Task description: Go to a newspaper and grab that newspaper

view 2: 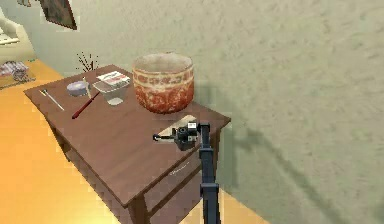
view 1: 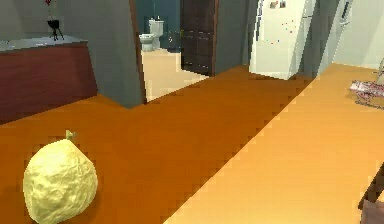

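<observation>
A: Nearest in the forward view?

B: Pale yellow lumpy round thing (view 1: pixel 60 182) low on the left, on the dark orange floor (view 1: pixel 180 130); farther off, a reddish-brown counter with grey top (view 1: pixel 45 75) at the left; then a doorway with a white toilet (view 1: pixel 149 40) behind; at the back right, a tall white refrigerator (view 1: pixel 277 38).

A: And in the arm side view?

B: Dark square arm bar (view 2: pixel 206 175) rising from the bottom edge; at its end the dark gripper (view 2: pixel 172 134), over the near right part of a dark brown wooden table (view 2: pixel 110 140); a small pale shape (view 2: pixel 163 133) on the tabletop right at the fingers, not clear what; so impossible to tell whether holding anything.

A: Where the task's thing?

B: Farther out on the same table; first a big round reddish patterned bowl (view 2: pixel 163 82); just left of it a flat white-and-red printed sheet (view 2: pixel 112 80), by shape and colour the newspaper; lying flat, well apart from the gripper; near it a small grey dish (view 2: pixel 77 88) and a thin red stick (view 2: pixel 86 103); behind all, a pale grey-green wall (view 2: pixel 290 60).
</observation>
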